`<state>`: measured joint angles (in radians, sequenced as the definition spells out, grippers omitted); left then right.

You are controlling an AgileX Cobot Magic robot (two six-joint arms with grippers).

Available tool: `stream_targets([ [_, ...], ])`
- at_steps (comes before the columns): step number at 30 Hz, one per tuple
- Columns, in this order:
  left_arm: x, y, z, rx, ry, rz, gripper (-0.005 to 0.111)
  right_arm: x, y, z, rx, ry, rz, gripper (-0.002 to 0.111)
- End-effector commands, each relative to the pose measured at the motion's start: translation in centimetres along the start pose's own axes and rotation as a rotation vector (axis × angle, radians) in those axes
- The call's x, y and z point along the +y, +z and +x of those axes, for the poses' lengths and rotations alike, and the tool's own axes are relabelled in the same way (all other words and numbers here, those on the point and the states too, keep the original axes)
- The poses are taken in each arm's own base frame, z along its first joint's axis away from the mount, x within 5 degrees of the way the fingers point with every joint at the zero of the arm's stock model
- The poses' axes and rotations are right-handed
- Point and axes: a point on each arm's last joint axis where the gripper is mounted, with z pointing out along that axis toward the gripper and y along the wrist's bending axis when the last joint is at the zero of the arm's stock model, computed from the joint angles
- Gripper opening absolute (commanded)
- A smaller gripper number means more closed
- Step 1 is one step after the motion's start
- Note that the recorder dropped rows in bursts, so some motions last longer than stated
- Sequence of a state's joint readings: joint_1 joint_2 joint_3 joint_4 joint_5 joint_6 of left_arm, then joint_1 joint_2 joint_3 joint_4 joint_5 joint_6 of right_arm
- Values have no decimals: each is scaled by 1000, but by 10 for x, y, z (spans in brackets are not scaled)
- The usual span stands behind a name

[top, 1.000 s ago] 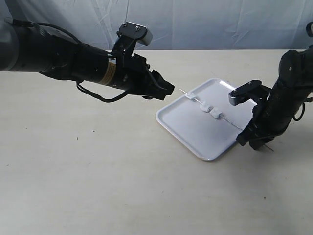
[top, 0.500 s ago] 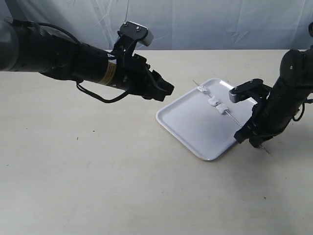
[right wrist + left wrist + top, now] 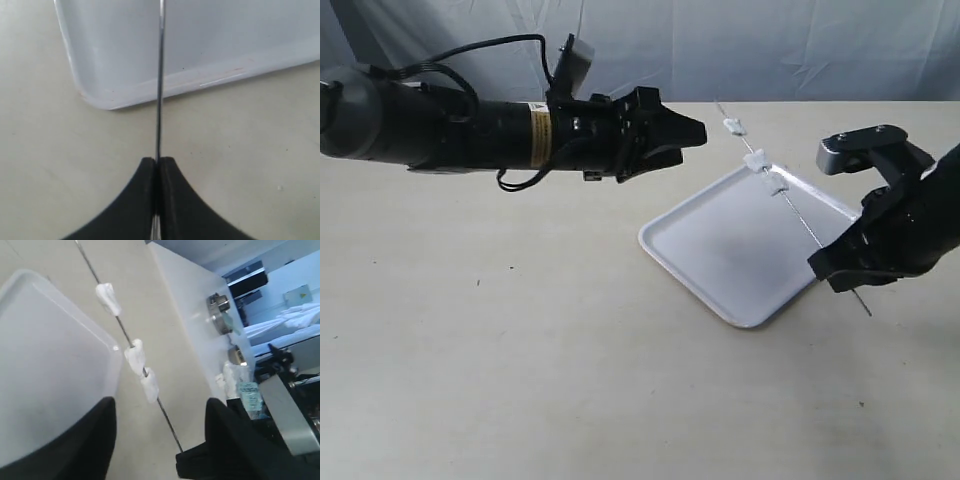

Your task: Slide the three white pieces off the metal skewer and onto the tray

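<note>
My right gripper [image 3: 157,162] is squeezed tight on the metal skewer [image 3: 800,215], just past the near right edge of the tray [image 3: 665,250]. A short bit of the rod pokes out on the near side of my fingers. From there the skewer slants up and away to the far left, over the right side of the tray. The three white pieces [image 3: 756,160] sit on its far half, well apart from my fingers. Two are close together above the tray's far corner. The third is farther out, over the table [image 3: 520,350]. My left gripper [image 3: 685,130] hangs open just left of the pieces, not touching them, with only air between. The table spreads wide and flat to the near and left sides. A yellow label [image 3: 537,135] wraps my left arm [image 3: 440,130], but its writing is too small to read. A pale cloth [image 3: 770,50] hangs behind the table's far edge.
</note>
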<state>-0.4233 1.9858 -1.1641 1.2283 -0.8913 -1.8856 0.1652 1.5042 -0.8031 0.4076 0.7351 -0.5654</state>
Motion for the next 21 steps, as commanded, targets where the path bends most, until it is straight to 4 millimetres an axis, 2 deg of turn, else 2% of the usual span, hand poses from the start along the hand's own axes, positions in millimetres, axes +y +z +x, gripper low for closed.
stream_targets([
  [1, 0, 14, 4, -61, -89, 81, 52, 9, -22, 12, -62, 16, 5, -1],
  [3, -5, 19, 6, -83, -134, 147, 52, 13, -27, 19, -70, 32, 1, -1],
  [11, -10, 31, -1, -133, -154, 176, 52, 20, -30, 40, -77, 45, -6, -1],
  [21, -13, 61, 13, -92, -146, 129, 52, 26, -38, 47, -112, 50, -15, -1],
])
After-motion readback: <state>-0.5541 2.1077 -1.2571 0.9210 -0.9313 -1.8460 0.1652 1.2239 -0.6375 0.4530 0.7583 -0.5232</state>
